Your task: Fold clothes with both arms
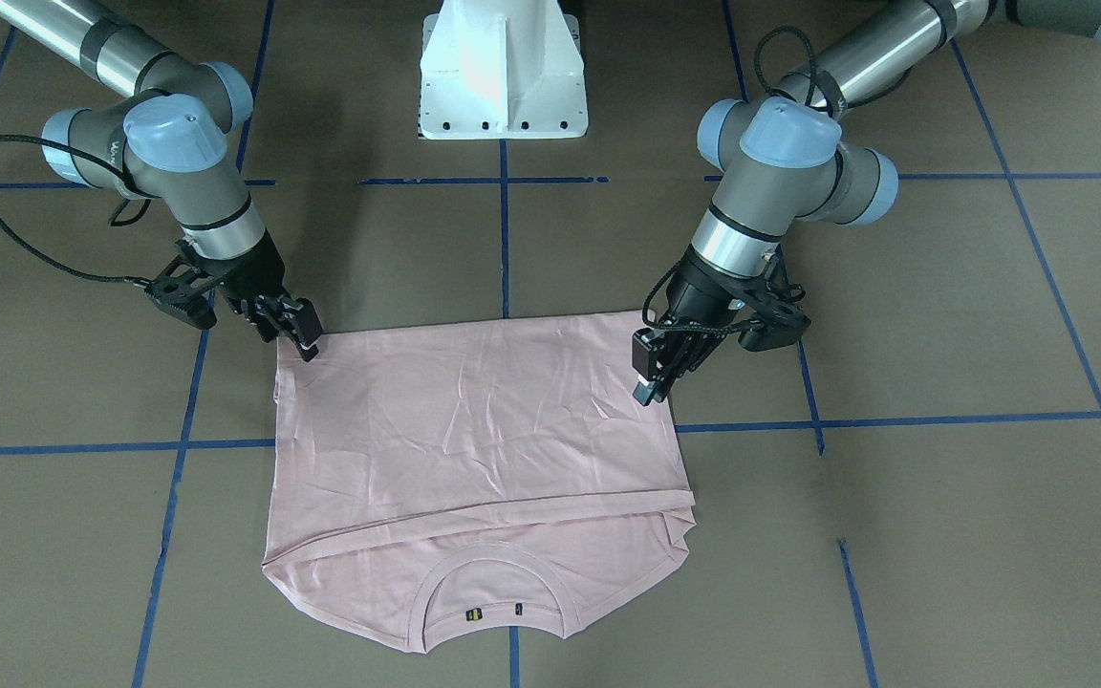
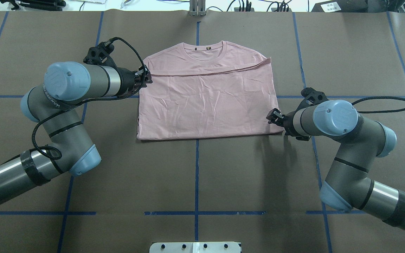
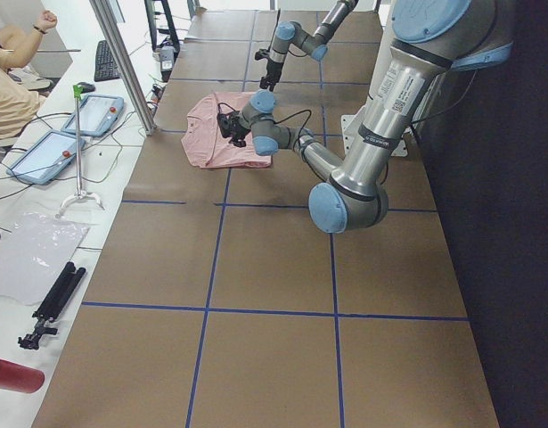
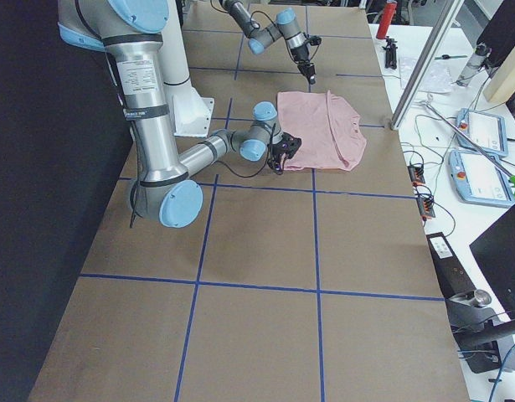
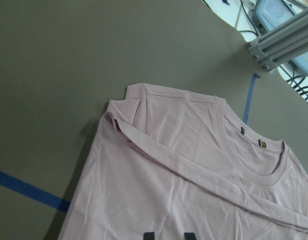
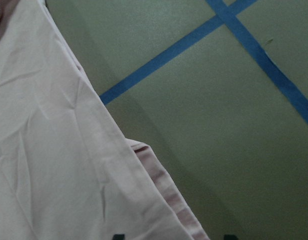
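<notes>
Left pincer [image 2: 147, 77] sits at the left edge of the pale pink T-shirt [image 2: 206, 102], right where a folded-over band crosses the cloth just short of the collar [image 2: 207, 50]. Its wrist camera shows the 2 fingertips [image 5: 149, 235] parted by a narrow gap, with smooth cloth lying flat between them and nothing pinched. Whether the tips touch the fabric cannot be told.

Right pincer [image 2: 272, 116] is at the shirt's right edge, close to the near right corner. Its 2 fingertips [image 6: 227, 237] stand wide apart, and the doubled edge of the shirt runs between them, ungripped. From the front-facing camera the tips look to be on or just above that corner.

The T-shirt lies flat on the brown desk [image 2: 195, 175] between the 2 pincers, collar at the far side, sleeves tucked in so the outline is roughly rectangular. An upper layer, plain and lightly creased, covers it from the near edge up to the band. Blue tape lines [image 2: 197, 165] cross the desk, 1 of them running under the shirt's middle.
</notes>
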{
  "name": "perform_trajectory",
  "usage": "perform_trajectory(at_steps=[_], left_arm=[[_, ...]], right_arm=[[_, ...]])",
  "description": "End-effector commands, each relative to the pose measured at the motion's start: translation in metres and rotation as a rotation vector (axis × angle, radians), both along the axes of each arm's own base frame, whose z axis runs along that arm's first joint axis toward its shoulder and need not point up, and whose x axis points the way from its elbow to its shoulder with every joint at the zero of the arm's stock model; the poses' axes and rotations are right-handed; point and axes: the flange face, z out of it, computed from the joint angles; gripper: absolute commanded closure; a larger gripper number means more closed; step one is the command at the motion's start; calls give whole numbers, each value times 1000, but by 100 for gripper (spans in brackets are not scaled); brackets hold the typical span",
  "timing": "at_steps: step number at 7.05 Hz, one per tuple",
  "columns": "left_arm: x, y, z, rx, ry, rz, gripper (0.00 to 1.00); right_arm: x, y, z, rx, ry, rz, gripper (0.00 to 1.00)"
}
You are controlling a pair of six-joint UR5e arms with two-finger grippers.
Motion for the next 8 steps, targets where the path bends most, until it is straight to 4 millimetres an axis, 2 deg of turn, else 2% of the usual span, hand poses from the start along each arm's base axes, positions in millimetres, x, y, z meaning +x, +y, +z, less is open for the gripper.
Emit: perform_trajectory(at_steps=[1,3,4,5,6,7,8], left_arm=[[3,1,3,-3,-5,2,68],[3,1,2,-2,-4,2,68],[3,2,2,-2,-4,3,68],[3,2,1,-1,-2,3,68],[2,3,-3,1,4,4,68],[2,3,-6,4,7,4,68],[2,3,-8,7,11,4,68]], right_arm=[[3,2,-5,2,-10,-7,100],[7,6,5,-3,-2,-16,100],[14,13,-3,1,-21,-27,100],[30,44,-32,18,-77,-67,100],[45,93,-50,30,-113,-134,100],[67,156,-58,-3,-147,-247,100],[65,202,-75,-105,-209,-362,100]])
